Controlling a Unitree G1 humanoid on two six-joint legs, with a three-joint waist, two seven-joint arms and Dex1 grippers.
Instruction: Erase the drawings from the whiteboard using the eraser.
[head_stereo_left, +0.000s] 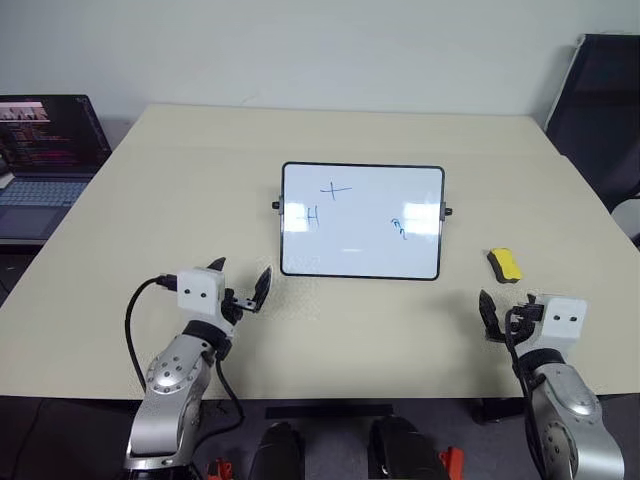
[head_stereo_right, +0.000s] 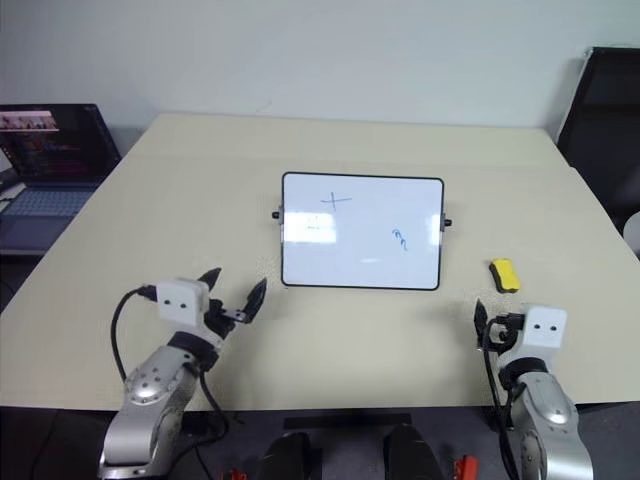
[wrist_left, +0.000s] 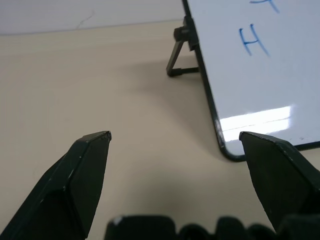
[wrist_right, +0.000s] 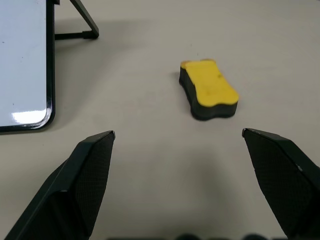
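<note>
The whiteboard (head_stereo_left: 368, 250) stands propped on small black legs in the middle of the beige table (head_stereo_left: 180, 200). Its drawings are blue: a cross (head_stereo_left: 336, 188), an H shape (wrist_left: 254, 42) and a squiggle (head_stereo_left: 398, 228). The yellow eraser (head_stereo_left: 505, 264) with its dark underside lies flat on the table just right of the board. My right gripper (head_stereo_left: 505, 312) hovers open a short way in front of the eraser (wrist_right: 209, 89), apart from it, with nothing between its fingers. My left gripper (head_stereo_left: 242, 272) is open and empty near the board's lower left corner (wrist_left: 227, 150).
An open laptop (head_stereo_left: 45, 150) sits off the table's left edge. A dark chair (head_stereo_left: 600, 110) stands at the far right. The table's near edge runs just under both arms.
</note>
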